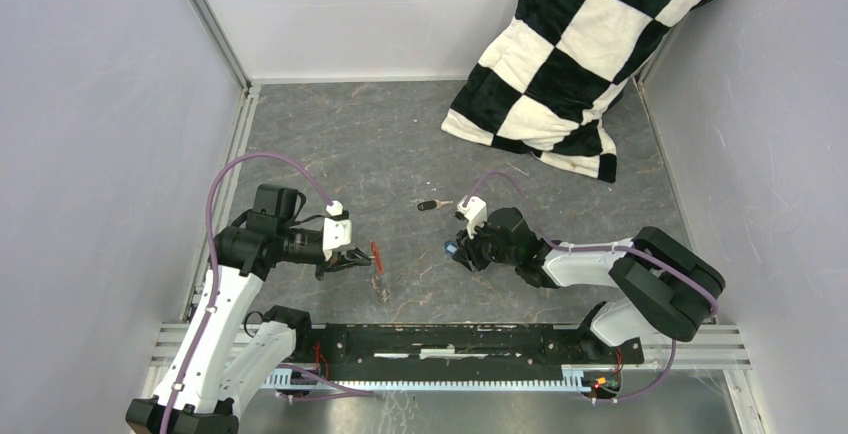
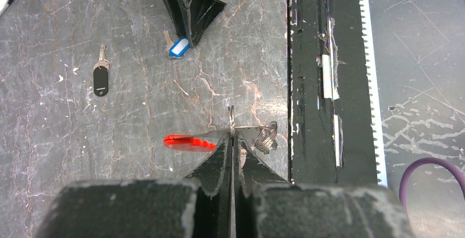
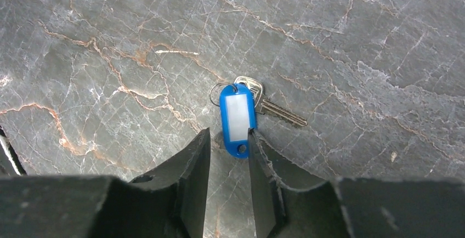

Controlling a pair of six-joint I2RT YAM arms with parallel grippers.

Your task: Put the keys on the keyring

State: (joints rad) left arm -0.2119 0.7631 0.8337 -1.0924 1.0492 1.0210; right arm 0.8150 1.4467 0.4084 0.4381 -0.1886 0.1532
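Observation:
The keyring (image 2: 232, 118) is a thin metal loop with a red tag (image 2: 185, 142) and a small wire coil (image 2: 267, 137). My left gripper (image 2: 232, 135) is shut on the loop, holding it edge-on well above the table; in the top view the left gripper (image 1: 355, 257) has the red tag (image 1: 376, 253) at its tip. The blue-tagged key (image 3: 237, 117) lies flat on the table. My right gripper (image 3: 229, 136) stands open over the tag's near end, its right finger touching it. The black-headed key (image 1: 428, 205) lies alone beyond, also in the left wrist view (image 2: 100, 79).
A black-and-white checkered cushion (image 1: 575, 54) leans in the far right corner. The black mounting rail (image 1: 450, 339) runs along the near edge, close beside the left gripper. Grey walls enclose the marbled table (image 1: 380, 144).

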